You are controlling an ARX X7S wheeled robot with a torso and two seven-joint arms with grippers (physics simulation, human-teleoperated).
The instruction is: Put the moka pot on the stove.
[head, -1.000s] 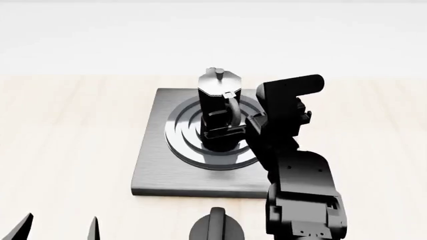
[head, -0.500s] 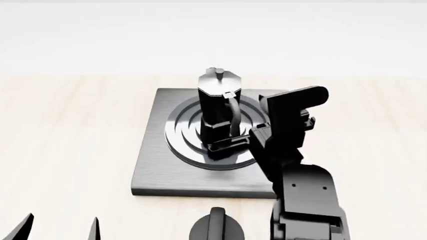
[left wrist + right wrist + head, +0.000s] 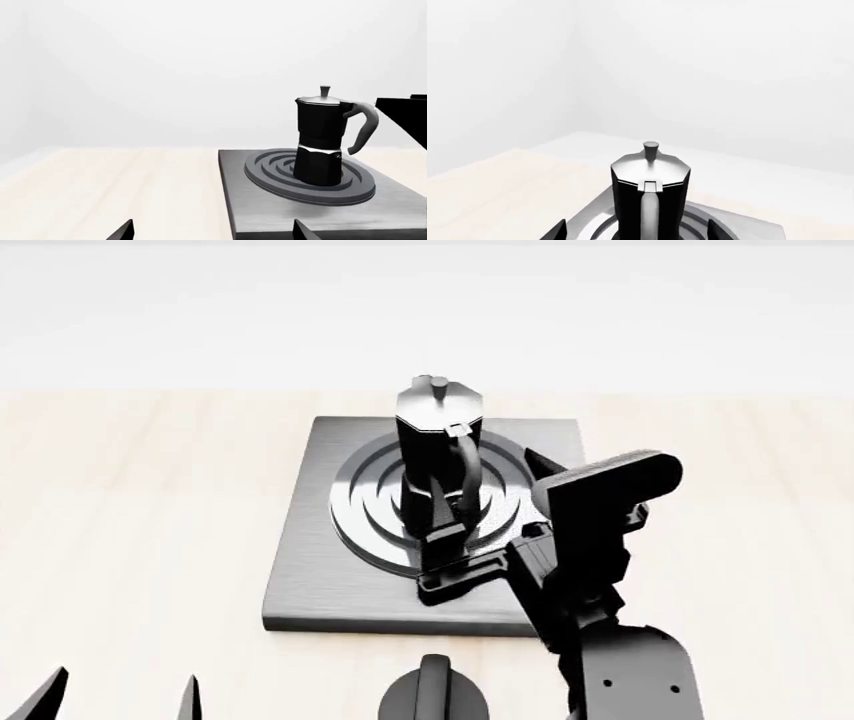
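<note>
The moka pot (image 3: 434, 455), black with a silver lid, stands upright on the dark rings of the stove (image 3: 307, 570), handle toward me. My right gripper (image 3: 443, 560) is open just in front of the pot, over the stove's near half, touching nothing. In the right wrist view the moka pot (image 3: 650, 195) stands ahead of the right gripper (image 3: 636, 234), its two tips spread wide on either side. My left gripper (image 3: 118, 698) is open and empty at the near left. From the left wrist view, the moka pot (image 3: 320, 145) sits on the stove (image 3: 267, 210), far beyond the left gripper (image 3: 212, 235).
A short black round knob (image 3: 434, 695) sits on the wooden table (image 3: 134, 500) just in front of the stove's near edge. My right arm (image 3: 601, 580) stretches over the stove's near right corner. A white wall lies behind the table.
My right gripper has drawn back toward me from the pot's base to the stove's near half. The moka pot has stayed upright on the rings. The left gripper has not moved.
</note>
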